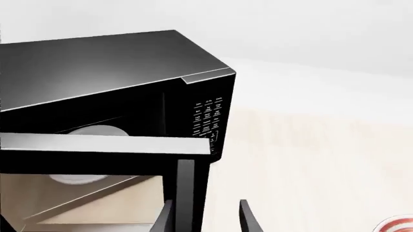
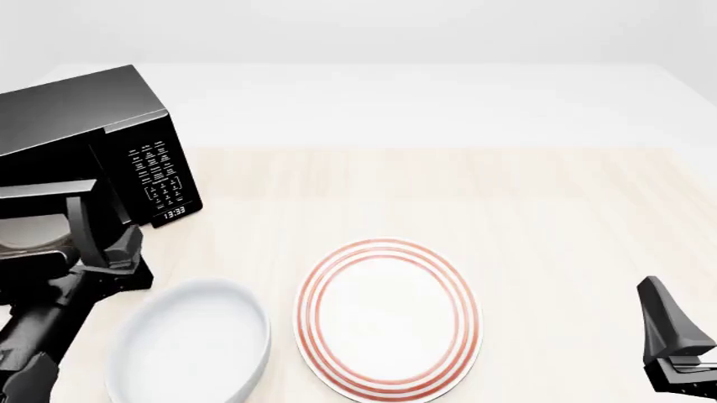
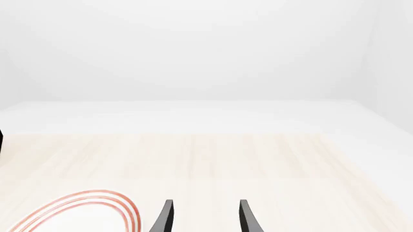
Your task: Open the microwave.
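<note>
The microwave [image 2: 84,117] is a glossy black box at the table's far left, with a white-lettered keypad [image 2: 157,172] and a clock display. Its door [image 2: 39,191] stands swung outward, and the pale turntable [image 2: 28,233] shows inside. In the left wrist view the door's top edge [image 1: 103,144] crosses the picture and the vertical bar handle [image 1: 185,188] stands between the fingers. My left gripper [image 1: 205,205] [image 2: 112,256] is open around that handle. My right gripper [image 3: 205,208] [image 2: 672,336] is open and holds nothing, low at the right.
A white plate with red rings [image 2: 387,315] lies at the front middle of the table; its rim also shows in the right wrist view [image 3: 84,205]. A white oval bowl [image 2: 191,340] sits left of it, close to my left arm. The pale wooden tabletop [image 2: 505,193] stretches behind.
</note>
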